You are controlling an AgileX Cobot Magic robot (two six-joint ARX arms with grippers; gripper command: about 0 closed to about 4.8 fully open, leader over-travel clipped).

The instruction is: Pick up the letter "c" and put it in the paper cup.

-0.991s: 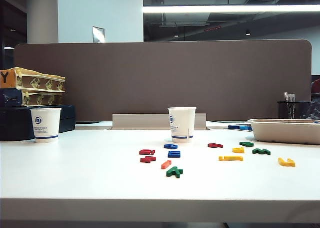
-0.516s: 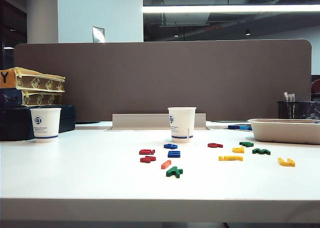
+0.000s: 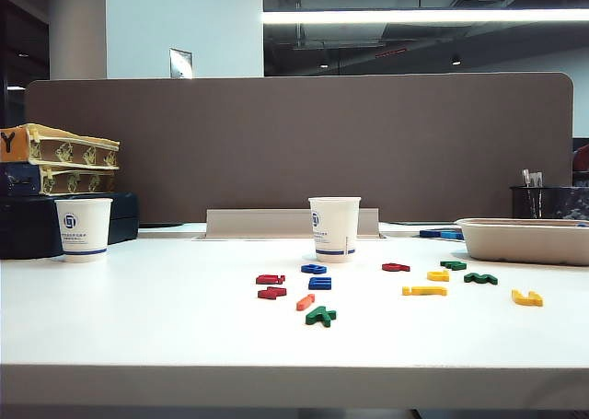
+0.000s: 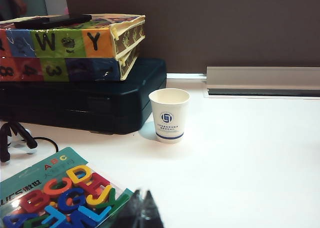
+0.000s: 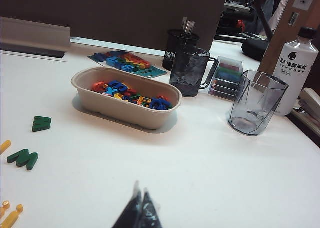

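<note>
Both grippers' fingers (image 4: 141, 213) (image 5: 138, 213) pressed together, holding nothing.

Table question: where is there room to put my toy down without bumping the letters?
The table is bare between the left cup and the red letters, and along the front edge. It is crowded from the middle cup across to the tray, where letters are scattered.

We see the left gripper (image 4: 141, 211), fingers pressed together, over bare white table (image 3: 147, 318); ahead of it the logo-front cup (image 4: 169, 115) and a dark case (image 4: 80, 100) stand. The right gripper (image 5: 138, 211), likewise closed, faces an oval bowl (image 5: 127, 111) and clear tumbler (image 5: 256, 102). Scattered letters (image 3: 321, 315) crowd the paper cup (image 3: 334, 228).
</note>
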